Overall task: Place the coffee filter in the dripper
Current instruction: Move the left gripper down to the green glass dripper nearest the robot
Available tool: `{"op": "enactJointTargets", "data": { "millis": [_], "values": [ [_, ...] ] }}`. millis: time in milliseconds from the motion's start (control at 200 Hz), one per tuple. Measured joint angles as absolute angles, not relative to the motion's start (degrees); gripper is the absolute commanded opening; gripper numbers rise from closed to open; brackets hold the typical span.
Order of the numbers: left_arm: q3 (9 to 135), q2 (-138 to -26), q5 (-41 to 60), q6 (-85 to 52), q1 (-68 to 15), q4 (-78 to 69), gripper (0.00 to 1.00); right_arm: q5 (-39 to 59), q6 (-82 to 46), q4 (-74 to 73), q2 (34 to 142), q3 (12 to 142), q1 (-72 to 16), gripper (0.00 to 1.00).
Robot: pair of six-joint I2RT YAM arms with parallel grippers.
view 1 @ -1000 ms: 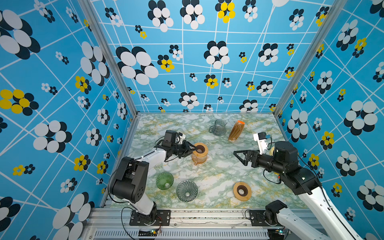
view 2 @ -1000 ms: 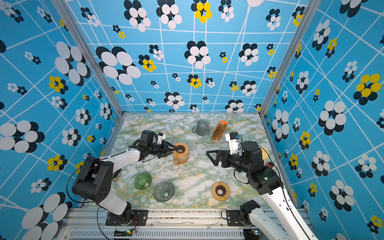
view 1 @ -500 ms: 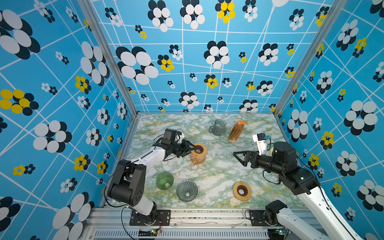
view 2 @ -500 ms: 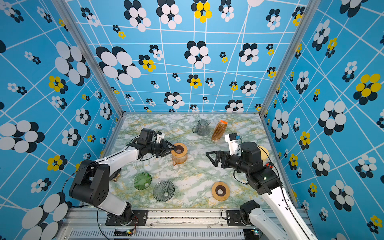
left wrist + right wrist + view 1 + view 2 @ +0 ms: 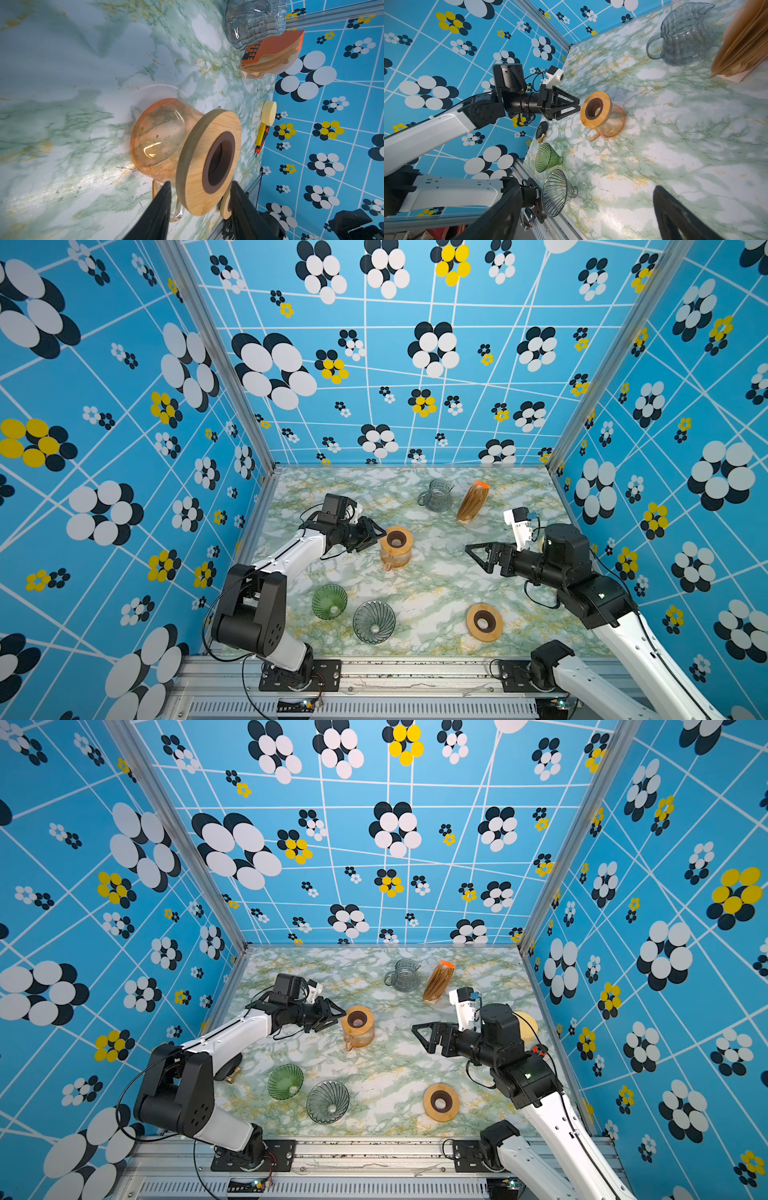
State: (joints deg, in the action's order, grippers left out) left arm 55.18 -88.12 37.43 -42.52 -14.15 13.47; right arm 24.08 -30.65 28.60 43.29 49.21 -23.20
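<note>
**mokapete:** No filter picked yet. They're all in the filter stack [image 5: 471,502], propped at the back of the table [image 5: 436,585] just beside the jug [image 5: 435,495]. The left gripper [image 5: 374,537] has its jaws partway apart, empty, right at the wooden ring [image 5: 408,538] on the carafe [image 5: 397,562]. The right gripper [image 5: 478,558] is spread wide, empty, hovering mid-table.

**dripfan:** So the risks: the left one bumps that ring and shoves the carafe, or the right one pinches several papers at once, or knocks the stack into the jug. The green dripper [image 5: 329,601] and clear dripper [image 5: 373,621] look loose near the front, so pressing a filter in could roll them.

**mokapete:** Yeah. Can't tell if the left fingers [image 5: 164,207] touch the ring. Its wrist view hides the carafe handle behind a finger, and the right arm covers part of a yellow disc [image 5: 528,1027]. Which dripper is meant, no idea.
</note>
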Motion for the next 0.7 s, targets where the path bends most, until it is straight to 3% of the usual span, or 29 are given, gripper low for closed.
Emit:
{"op": "enactJointTargets", "data": {
  "millis": [295,700],
  "values": [
    [55.3,-79.9,34.9,-38.0,-13.9,20.2,0.48,23.8,-30.2,29.4,44.8,48.5,-23.8,0.99],
    [55.4,-57.4,21.5,-33.8,-17.5,45.1,0.49,19.3,-29.3,28.5,51.9,47.3,-34.6,0.99]
  ]
}}
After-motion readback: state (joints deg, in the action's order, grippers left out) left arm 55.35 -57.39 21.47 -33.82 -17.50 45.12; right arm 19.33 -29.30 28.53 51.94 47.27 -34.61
